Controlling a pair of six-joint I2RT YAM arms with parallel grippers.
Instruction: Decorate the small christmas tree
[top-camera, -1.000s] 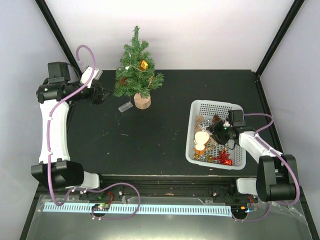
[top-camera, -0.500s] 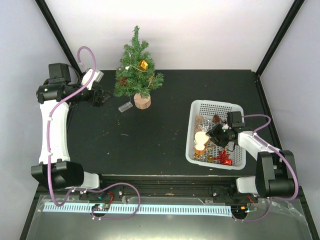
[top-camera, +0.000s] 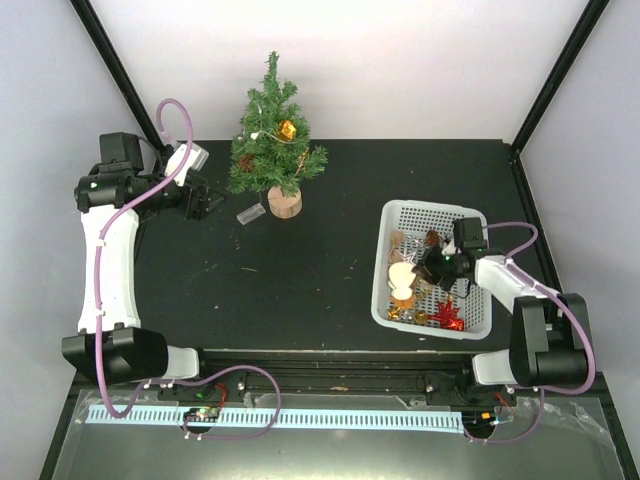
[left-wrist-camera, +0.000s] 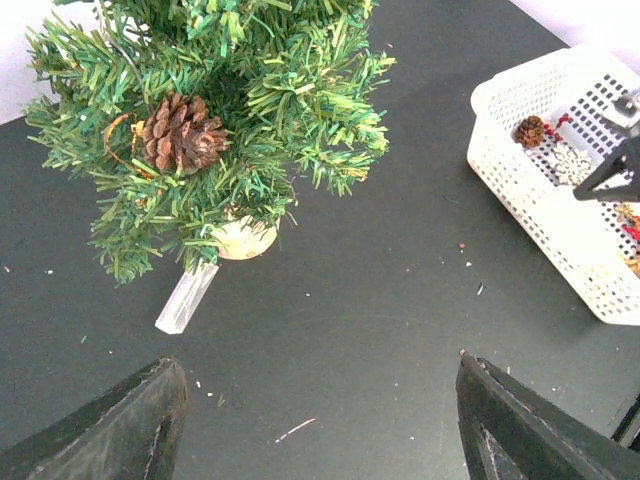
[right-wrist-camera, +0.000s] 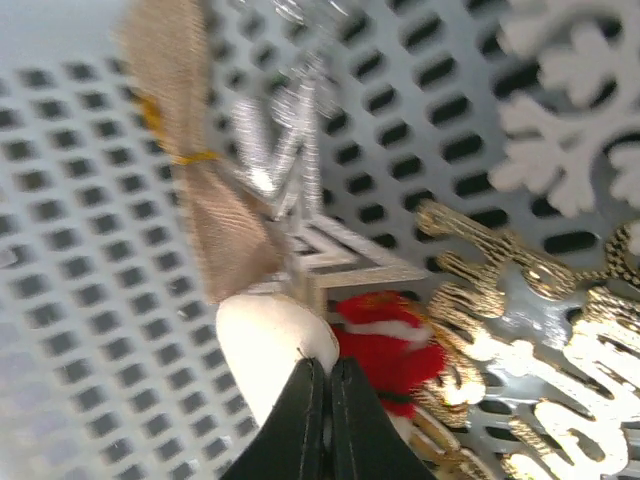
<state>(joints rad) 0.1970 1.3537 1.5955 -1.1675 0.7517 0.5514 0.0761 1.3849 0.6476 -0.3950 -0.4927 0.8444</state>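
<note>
The small christmas tree (top-camera: 270, 140) stands at the back left on its wood disc base (top-camera: 284, 203), with a gold ornament (top-camera: 287, 129) on it. The left wrist view shows the tree (left-wrist-camera: 230, 90) carrying a pine cone (left-wrist-camera: 180, 132). My left gripper (top-camera: 205, 200) hovers left of the tree, open (left-wrist-camera: 318, 365) and empty. My right gripper (top-camera: 420, 270) is down inside the white basket (top-camera: 430, 207). Its tips (right-wrist-camera: 327, 365) are shut together at the seam between a white rounded ornament (right-wrist-camera: 265, 335) and a red Santa figure (right-wrist-camera: 400, 345). Whether they pinch anything is not visible.
A clear plastic piece (top-camera: 250, 212) lies on the black table by the tree base. The basket also holds a silver star (right-wrist-camera: 300, 180), a burlap bow (right-wrist-camera: 200, 200), gold lettering (right-wrist-camera: 520, 345) and a white snowflake (right-wrist-camera: 570, 110). The basket (left-wrist-camera: 545, 205) sits at the right.
The right gripper has lowered a little in the basket and its jaws have closed. The left arm has shifted slightly, jaws unchanged.
</note>
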